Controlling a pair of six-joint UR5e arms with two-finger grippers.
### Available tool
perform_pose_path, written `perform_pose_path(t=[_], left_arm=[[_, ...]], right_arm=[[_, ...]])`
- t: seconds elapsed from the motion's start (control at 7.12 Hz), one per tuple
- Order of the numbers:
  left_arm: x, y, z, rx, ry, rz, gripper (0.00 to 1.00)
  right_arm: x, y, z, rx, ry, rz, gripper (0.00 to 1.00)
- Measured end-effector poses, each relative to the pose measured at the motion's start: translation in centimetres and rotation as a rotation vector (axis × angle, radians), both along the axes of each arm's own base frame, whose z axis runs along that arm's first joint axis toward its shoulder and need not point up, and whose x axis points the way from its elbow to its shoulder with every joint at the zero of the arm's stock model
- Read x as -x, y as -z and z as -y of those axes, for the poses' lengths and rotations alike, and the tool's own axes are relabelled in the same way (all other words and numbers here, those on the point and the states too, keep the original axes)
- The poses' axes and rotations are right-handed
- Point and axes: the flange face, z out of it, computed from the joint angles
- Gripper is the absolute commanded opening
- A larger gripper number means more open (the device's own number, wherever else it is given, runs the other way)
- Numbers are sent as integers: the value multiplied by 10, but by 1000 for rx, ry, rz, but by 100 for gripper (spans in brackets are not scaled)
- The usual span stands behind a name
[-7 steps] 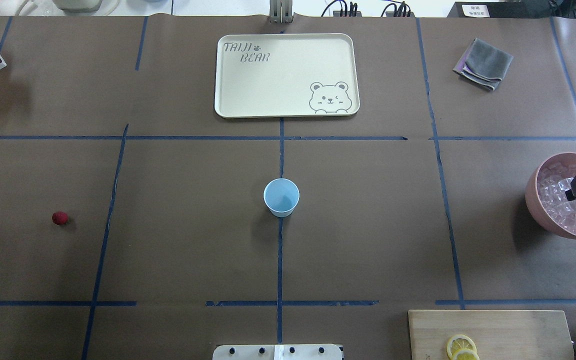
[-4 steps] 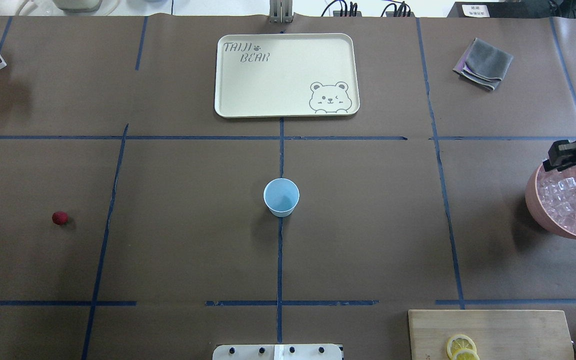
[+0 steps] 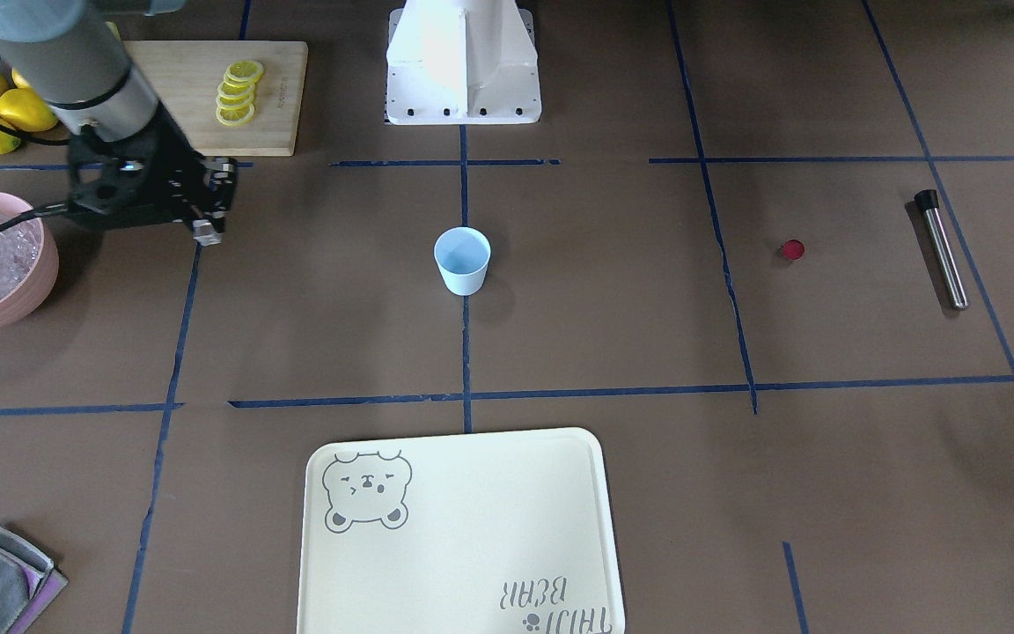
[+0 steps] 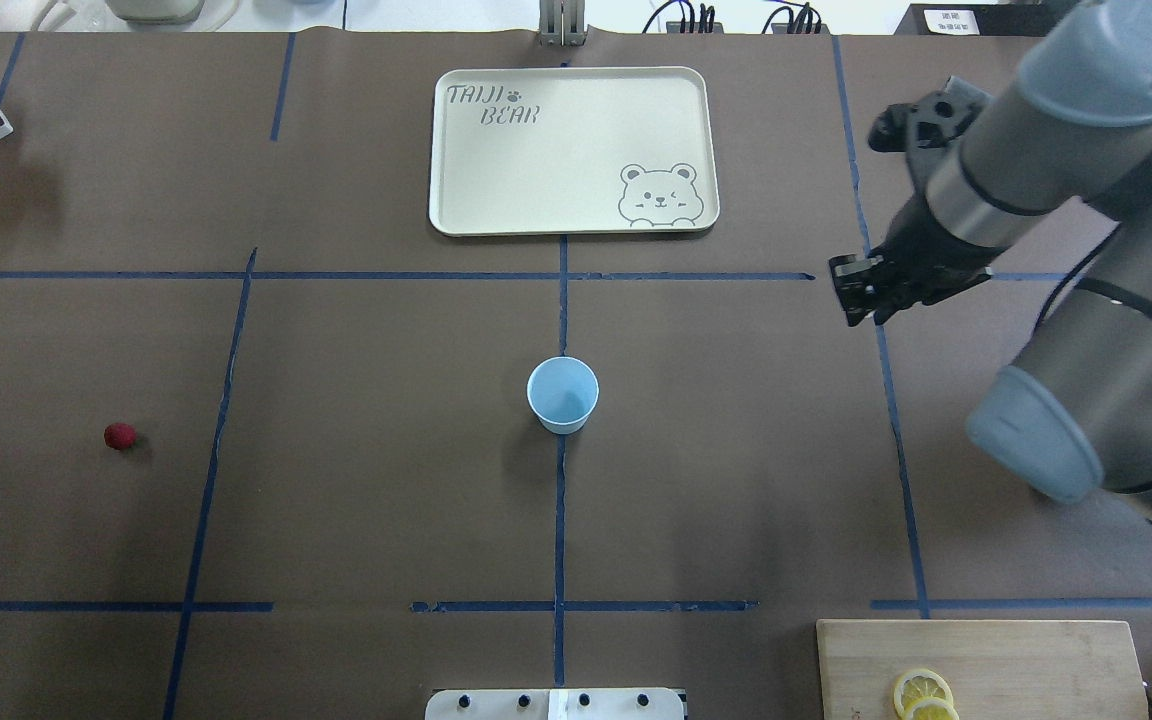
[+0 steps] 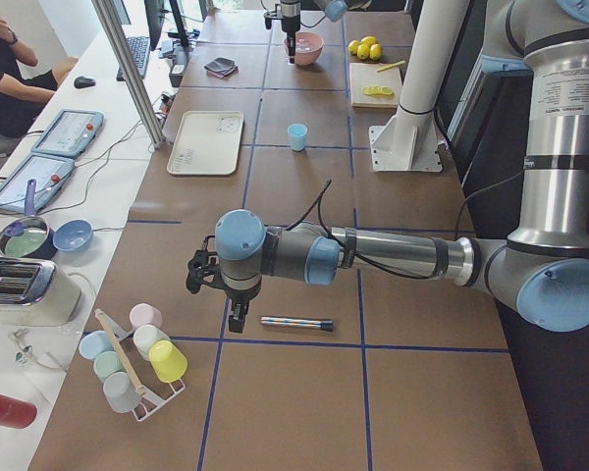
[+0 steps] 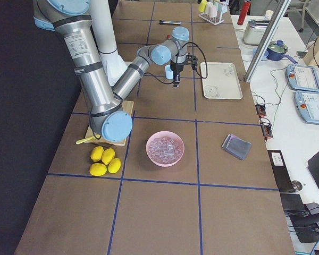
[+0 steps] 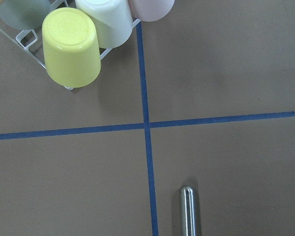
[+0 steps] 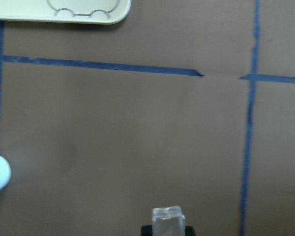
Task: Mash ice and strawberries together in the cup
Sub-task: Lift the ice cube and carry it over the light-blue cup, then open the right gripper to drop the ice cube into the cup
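I had the right gripper [image 4: 848,292] clamped on one ice cube [image 8: 168,220], up over the table between bowl [image 3: 35,298] and cup [image 4: 563,395]. The strawberry [image 4: 120,436] lay well to the left of the cup. The left gripper was empty, but I couldn't tell whether it was open or closed.

The table [image 4: 366,500] carries cup [image 4: 563,395], strawberry [image 4: 120,436], tray [image 4: 556,150], bowl [image 3: 32,295], cutting board [image 4: 1016,655].
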Motion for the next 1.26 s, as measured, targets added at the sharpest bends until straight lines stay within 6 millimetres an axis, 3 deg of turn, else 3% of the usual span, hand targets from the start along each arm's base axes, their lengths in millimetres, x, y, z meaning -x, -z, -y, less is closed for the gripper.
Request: perform_pose_path(t=[0.28,0.56,0.7,0.98,1.12,1.26], left_arm=[[0,1,1,0,1,1,100],[0,1,1,-1,1,3,100],[0,1,1,-1,2,3,100],[1,5,0,-8,3,3,100],[0,7,-1,-11,3,3,100],[0,8,-1,-11,2,3,100]], right_arm=[[100,75,-8,16,-7,5,0],[182,123,-11,24,6,-29,0],[207,130,-15,30,12,-50,0],[225,130,-21,36,22,-68,3],[228,129,-22,38,25,-71,12],[229,127,-22,40,27,-74,28]])
